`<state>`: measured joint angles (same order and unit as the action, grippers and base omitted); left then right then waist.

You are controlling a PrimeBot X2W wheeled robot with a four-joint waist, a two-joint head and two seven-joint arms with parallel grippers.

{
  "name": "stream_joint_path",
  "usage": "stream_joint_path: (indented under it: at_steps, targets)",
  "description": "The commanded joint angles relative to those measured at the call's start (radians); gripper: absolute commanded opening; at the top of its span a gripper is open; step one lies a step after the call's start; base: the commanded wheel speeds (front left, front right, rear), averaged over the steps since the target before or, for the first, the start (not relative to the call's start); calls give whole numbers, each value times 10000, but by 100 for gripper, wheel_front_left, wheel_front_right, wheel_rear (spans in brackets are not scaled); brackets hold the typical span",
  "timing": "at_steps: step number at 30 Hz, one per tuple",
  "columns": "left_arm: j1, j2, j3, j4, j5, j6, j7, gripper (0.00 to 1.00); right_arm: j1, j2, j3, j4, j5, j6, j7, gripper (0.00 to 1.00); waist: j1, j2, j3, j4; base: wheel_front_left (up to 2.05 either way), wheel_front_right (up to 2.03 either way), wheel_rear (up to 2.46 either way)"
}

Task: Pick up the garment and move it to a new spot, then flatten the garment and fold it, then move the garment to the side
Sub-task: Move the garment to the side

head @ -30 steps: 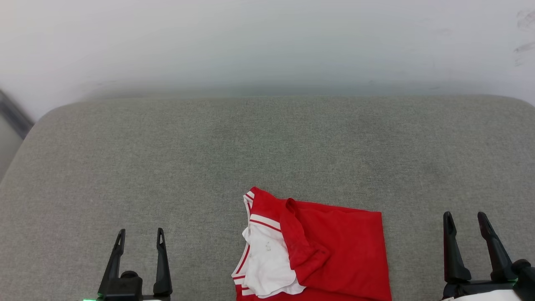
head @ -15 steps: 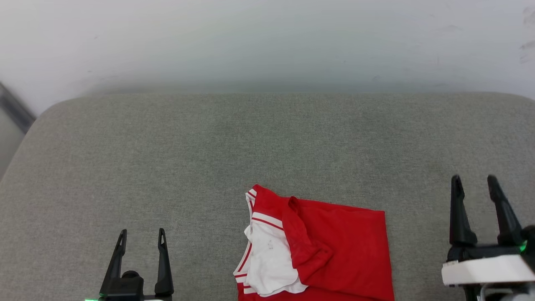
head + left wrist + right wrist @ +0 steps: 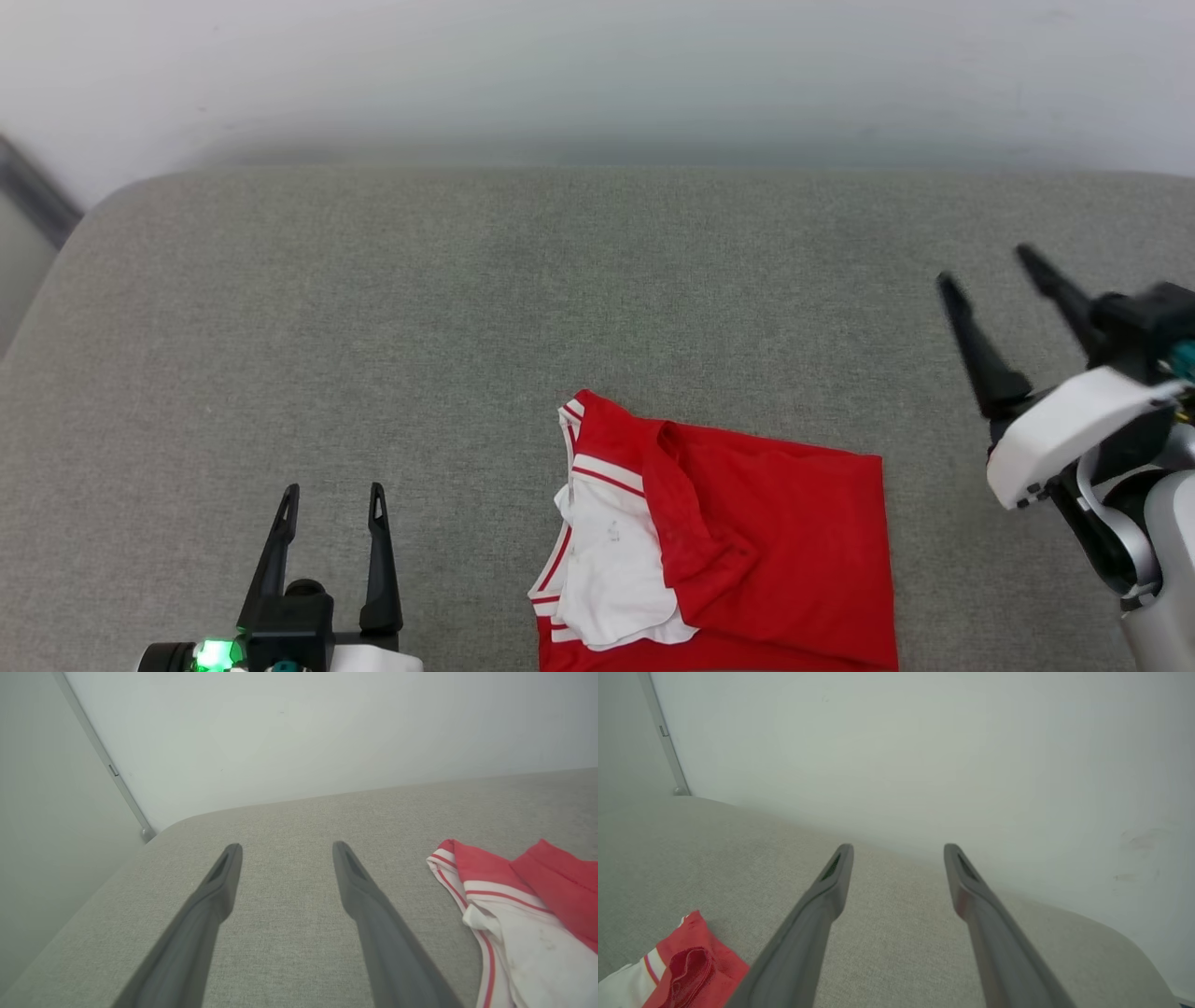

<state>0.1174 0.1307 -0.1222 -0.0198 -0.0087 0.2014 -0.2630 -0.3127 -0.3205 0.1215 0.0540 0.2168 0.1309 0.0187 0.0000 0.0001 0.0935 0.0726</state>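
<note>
I saw the garment point(image 3: 775, 551) lying rumpled on the table point(image 3: 467, 308) at its front edge, a little right of the middle. Its red body was folded over and a white sleeve with striped trim spilled out on the side nearer the left edge. The left gripper point(image 3: 334, 487) sat near the front edge with its fingers apart and nothing between them. The right gripper point(image 3: 983, 264) hung over the right side, also spread and empty. I judged the cloth light, soft and limp, so it would sag from any pinch and drag extra layers along. The raised red fold or the far corners looked the best places to take hold, since the flat parts offered the fingers no edge.
</note>
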Motion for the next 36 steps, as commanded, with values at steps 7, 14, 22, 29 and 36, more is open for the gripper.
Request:
stream_joint_path:
  at_steps: [7,14,22,29,36]
  targets:
    - [-328,-60,-61,-69,71,-58,-22,100,-490,-2388,1998,-166,5288,-4,6480,100,0,-1,509,21,0,0,0]
    - [-600,-84,-166,-125,88,-82,-22,100,222,-2576,2078,145,7860,-4,8669,100,0,-1,957,157,0,0,0]
    - [-979,-78,-307,-135,114,-200,-22,100,389,-1589,2065,1239,8344,-4,8669,100,0,-1,1593,433,0,0,0]
    - [-1232,-110,-415,-114,111,-209,-22,100,443,-912,2783,2026,8173,-13,8253,100,0,-1,1935,677,0,0,0]
    - [-1231,-155,-420,-19,31,-172,-22,100,341,-1062,3298,2211,8014,-24,7637,0,0,-1,1916,759,0,0,0]
